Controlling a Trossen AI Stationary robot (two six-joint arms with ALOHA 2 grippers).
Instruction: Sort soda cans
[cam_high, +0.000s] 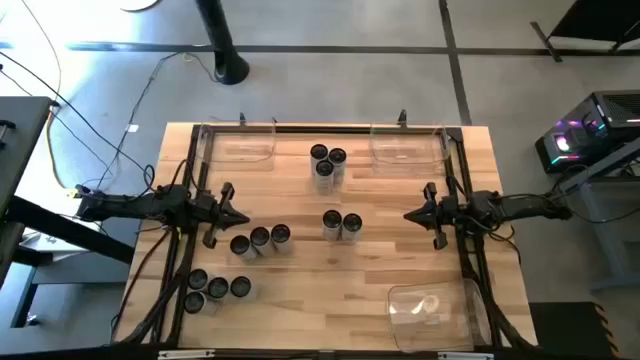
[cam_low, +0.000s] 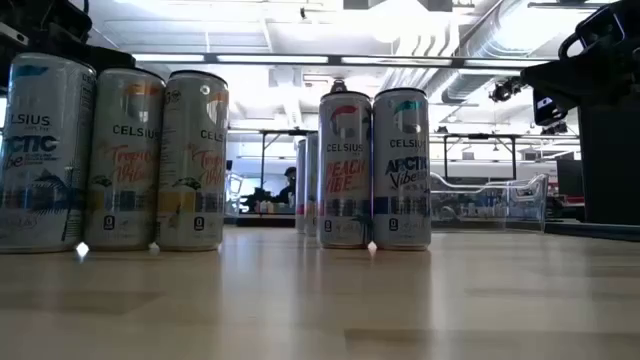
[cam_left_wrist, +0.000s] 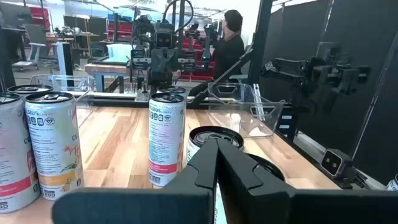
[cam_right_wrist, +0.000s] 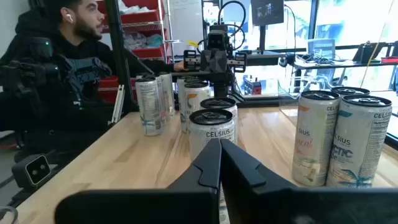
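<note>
I'm seeing both grippers clenched on nothing — the left gripper (cam_high: 240, 219) and right gripper (cam_high: 410, 214) are hovering over the wooden table (cam_high: 300, 290). Celsius cans (cam_low: 373, 170) are standing between them, reading "Peach Vibe" and "Arctic Vibe" — others are clustering far and left.

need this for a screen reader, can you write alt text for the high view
Twelve soda cans stand in four clusters on a wooden table, with three clear bins near its edges. The left gripper and right gripper, both shut and empty, face each other across the middle.
</note>
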